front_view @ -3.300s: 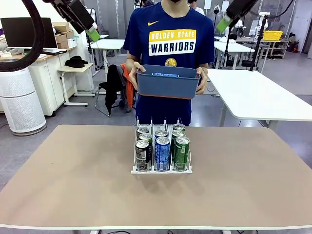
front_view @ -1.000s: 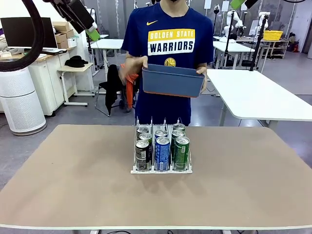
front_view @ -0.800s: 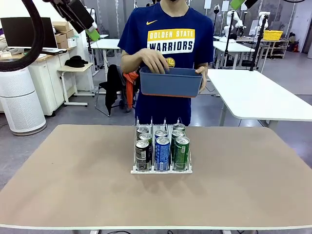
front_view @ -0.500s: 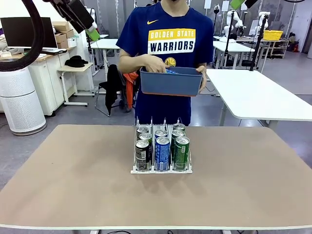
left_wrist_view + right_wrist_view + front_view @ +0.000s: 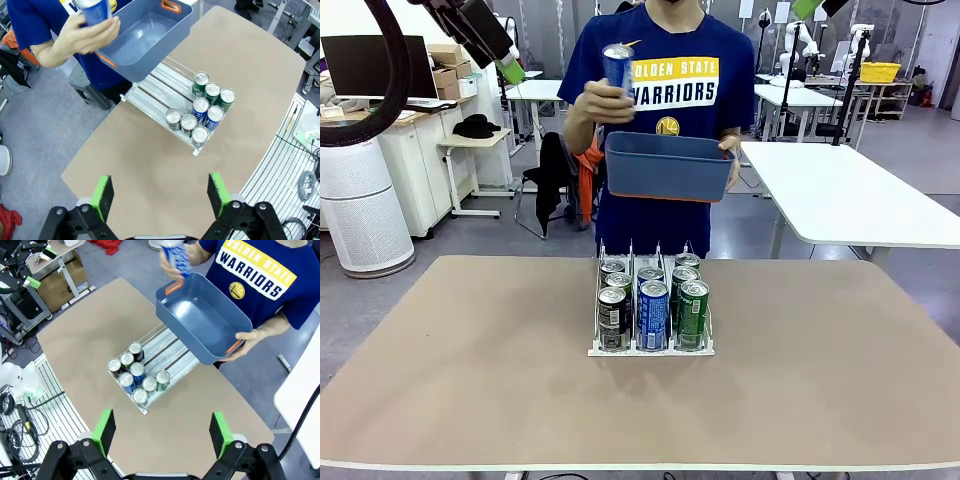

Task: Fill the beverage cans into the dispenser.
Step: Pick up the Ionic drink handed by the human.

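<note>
The dispenser (image 5: 651, 345) stands mid-table, a low clear rack with three lanes. Its near end holds several beverage cans (image 5: 652, 312): dark ones on the left, blue-and-white in the middle, green on the right. Across the table, the person's raised hand holds one more blue-and-white can (image 5: 617, 64) above a blue bin (image 5: 666, 167). My left gripper (image 5: 508, 68) hangs high at the upper left and my right gripper (image 5: 808, 8) high at the upper right. Both stand open and empty, far above the rack (image 5: 155, 95) (image 5: 167, 352), as the left gripper (image 5: 161, 195) and right gripper (image 5: 162, 432) show.
The person's other hand grips the blue bin (image 5: 202, 322) by its orange-handled end, tilted over the table's far edge. The bin's inside (image 5: 135, 42) looks bare. A white table (image 5: 840, 195) stands beyond at the right. Bare tabletop (image 5: 470, 370) surrounds the rack.
The person's free hand dipped into the blue bin and came up holding a blue-and-white can. Since the earliest frame my right gripper has risen towards the picture's top edge.
</note>
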Robot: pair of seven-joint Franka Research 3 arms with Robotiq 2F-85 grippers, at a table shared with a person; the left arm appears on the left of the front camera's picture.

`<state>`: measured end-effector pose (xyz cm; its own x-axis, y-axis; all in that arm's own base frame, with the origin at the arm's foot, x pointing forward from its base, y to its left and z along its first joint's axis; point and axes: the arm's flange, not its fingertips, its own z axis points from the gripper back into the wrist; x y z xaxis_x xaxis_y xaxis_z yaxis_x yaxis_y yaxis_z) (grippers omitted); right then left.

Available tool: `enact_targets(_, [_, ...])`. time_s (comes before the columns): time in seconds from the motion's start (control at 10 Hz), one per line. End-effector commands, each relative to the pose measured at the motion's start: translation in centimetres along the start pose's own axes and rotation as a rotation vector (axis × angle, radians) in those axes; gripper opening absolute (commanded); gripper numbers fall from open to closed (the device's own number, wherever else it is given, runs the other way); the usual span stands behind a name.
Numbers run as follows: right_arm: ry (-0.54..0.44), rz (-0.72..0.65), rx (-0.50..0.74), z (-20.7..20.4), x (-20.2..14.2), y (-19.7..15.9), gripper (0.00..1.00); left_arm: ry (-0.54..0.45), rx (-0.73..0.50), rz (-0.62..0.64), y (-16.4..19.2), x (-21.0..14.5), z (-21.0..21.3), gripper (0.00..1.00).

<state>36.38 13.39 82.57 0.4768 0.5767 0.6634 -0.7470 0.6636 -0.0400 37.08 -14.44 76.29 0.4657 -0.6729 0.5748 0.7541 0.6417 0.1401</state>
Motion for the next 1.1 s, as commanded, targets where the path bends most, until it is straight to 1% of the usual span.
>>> enact_targets(0.0, [-0.001, 0.0, -0.001, -0.04, -0.01, 0.01, 1.0, 0.005, -0.004, 0.006, -0.01, -0.12, 0.0, 1.0])
enact_targets(1.0, [-0.001, 0.0, -0.001, -0.04, -0.01, 0.01, 1.0, 0.005, -0.004, 0.006, -0.01, -0.12, 0.0, 1.0])
